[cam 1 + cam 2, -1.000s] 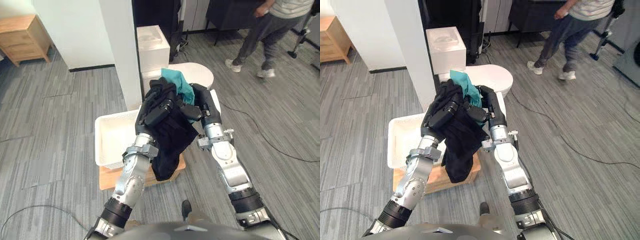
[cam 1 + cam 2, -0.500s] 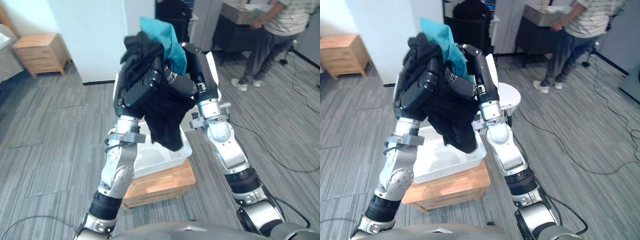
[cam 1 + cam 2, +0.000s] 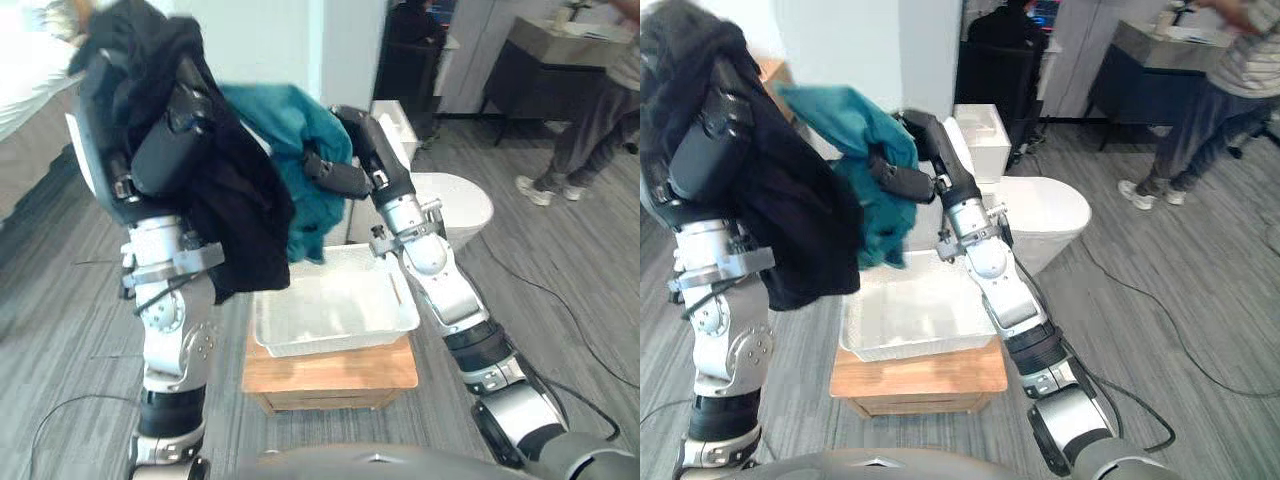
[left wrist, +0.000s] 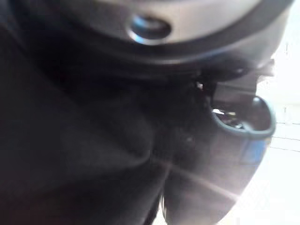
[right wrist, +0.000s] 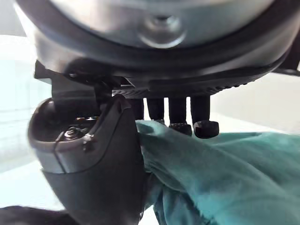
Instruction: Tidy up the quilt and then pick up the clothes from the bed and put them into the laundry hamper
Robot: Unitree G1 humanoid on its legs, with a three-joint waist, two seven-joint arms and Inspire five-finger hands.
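My left hand (image 3: 165, 150) is raised high on the left, shut on a black garment (image 3: 240, 230) that drapes over it and hangs down past the wrist; this dark cloth (image 4: 70, 140) lies against the palm. My right hand (image 3: 345, 170) is lifted at centre, pinching a teal garment (image 3: 300, 130) between thumb and fingers (image 5: 178, 115); the teal cloth (image 5: 225, 164) hangs down from them. A white laundry hamper (image 3: 340, 340) sits below and between the two hands, with the teal cloth hanging over its far left corner.
The hamper rests on a low wooden stand (image 3: 330, 372) on grey carpet. A round white seat-like object (image 3: 460, 200) and a white box (image 3: 395, 115) stand behind it. A person (image 3: 590, 120) is at the back right by a dark desk.
The camera has swung. The bundle has split: my left hand carried the black garment up and left, while the right hand keeps the teal one.
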